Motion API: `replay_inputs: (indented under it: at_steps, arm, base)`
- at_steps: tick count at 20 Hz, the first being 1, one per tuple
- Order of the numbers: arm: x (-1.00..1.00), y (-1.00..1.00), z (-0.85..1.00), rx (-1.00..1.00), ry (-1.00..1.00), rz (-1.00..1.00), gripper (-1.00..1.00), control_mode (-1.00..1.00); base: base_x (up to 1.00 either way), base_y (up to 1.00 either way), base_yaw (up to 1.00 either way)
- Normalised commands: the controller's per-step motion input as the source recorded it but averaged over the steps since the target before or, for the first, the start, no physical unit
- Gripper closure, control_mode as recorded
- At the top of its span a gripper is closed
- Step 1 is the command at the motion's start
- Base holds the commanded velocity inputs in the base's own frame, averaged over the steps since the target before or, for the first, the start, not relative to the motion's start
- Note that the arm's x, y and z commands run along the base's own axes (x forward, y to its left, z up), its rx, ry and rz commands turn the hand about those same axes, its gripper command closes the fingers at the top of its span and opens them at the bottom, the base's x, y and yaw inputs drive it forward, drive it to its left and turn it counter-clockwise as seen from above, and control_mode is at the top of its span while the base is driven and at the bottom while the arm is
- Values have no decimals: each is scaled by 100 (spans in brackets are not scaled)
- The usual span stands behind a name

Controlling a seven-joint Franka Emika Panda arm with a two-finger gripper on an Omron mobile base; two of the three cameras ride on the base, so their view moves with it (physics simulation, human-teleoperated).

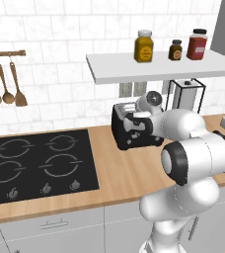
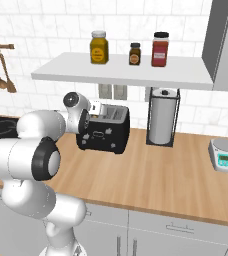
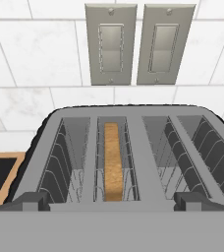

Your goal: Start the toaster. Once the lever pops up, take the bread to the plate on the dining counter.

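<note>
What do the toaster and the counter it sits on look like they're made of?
The toaster looks like matte black plastic or painted metal on its sides, with a grey metal-looking top and thin wire racks in the slots, seen from the hand view. The counter looks like light wood: warm tan with faint grain lines.

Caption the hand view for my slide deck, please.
Open gripper is at the front of the four-slot toaster; one bread slice stands in the second slot from the left, below two wall switches.
</note>
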Motion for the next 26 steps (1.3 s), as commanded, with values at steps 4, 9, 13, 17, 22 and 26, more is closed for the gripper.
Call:
replay_inputs:
  at_steps: [4,9,13,17,22,26]
  arm:
    - [0,0,0,0,0,0,-100,-100]
    - [0,0,0,0,0,0,-100,-100]
    - [0,0,0,0,0,0,-100,-100]
    - [0,0,0,0,0,0,-100,-100]
    - [0,0,0,0,0,0,-100,-100]
    - [0,0,0,0,0,0,-100,-100]
  base:
    - [0,0,0]
    - [0,0,0]
    - [0,0,0]
    - [0,0,0]
    - [0,0,0]
    - [0,0,0]
